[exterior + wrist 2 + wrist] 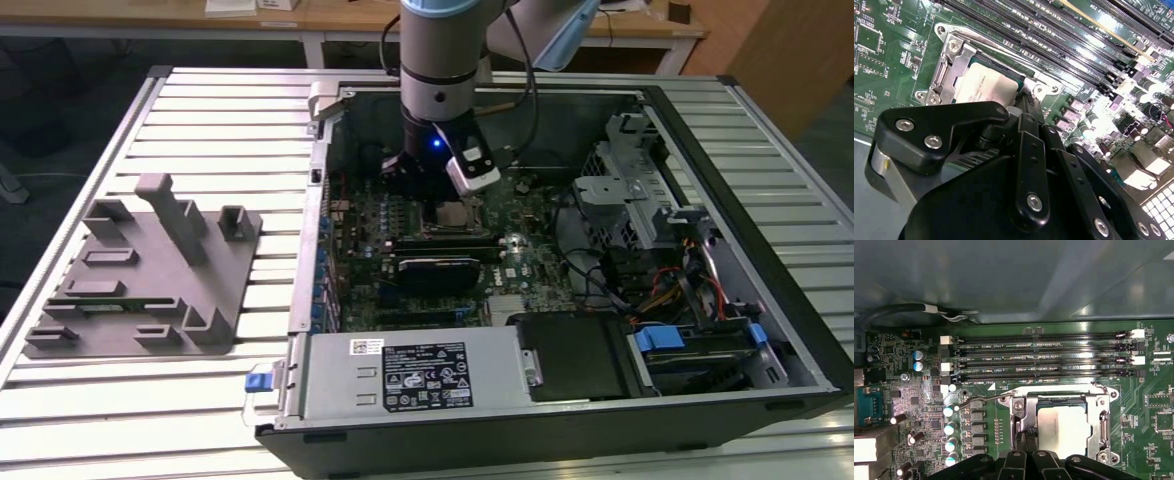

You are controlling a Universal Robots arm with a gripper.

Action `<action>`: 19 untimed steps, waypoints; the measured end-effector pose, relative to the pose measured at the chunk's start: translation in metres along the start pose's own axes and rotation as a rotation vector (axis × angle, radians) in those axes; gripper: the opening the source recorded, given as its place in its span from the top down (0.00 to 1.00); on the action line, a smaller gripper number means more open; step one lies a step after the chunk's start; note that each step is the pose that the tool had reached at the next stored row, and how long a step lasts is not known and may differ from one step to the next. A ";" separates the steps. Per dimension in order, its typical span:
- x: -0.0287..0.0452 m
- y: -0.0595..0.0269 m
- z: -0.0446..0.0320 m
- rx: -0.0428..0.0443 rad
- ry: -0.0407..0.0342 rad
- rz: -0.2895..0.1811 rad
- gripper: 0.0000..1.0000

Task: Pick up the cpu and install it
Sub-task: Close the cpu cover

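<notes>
The cpu (1064, 427) (986, 85) lay flat inside the socket frame (1102, 426) (951, 60), silvery top up, in both wrist views. The gripper (1025, 437) (1023, 102) hung just above the socket, at one edge of the cpu. It was fully shut, and did not grip the chip. The memory slots (1044, 355) ran alongside the socket on the green motherboard (534, 265). In the exterior view the socket sat inside the open computer case (747, 330). The grey fixture (147, 270) lay well away from the socket, outside the case on the slatted table (200, 130).

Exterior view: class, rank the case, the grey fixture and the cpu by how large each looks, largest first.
1. case
2. grey fixture
3. cpu, by far the smallest
</notes>
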State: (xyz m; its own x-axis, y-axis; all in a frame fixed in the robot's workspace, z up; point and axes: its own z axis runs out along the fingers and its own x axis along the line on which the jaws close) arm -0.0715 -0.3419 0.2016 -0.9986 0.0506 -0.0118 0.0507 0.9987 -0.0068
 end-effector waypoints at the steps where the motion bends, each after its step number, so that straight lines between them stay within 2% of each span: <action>1: 0.0000 0.0000 0.0000 -0.0001 0.0000 0.000 0.89; 19: -0.0020 0.0001 0.0033 0.0002 0.0001 0.000 0.89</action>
State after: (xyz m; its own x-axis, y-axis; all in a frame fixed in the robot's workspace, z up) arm -0.0694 -0.3419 0.1983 -0.9986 0.0506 -0.0117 0.0507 0.9987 -0.0070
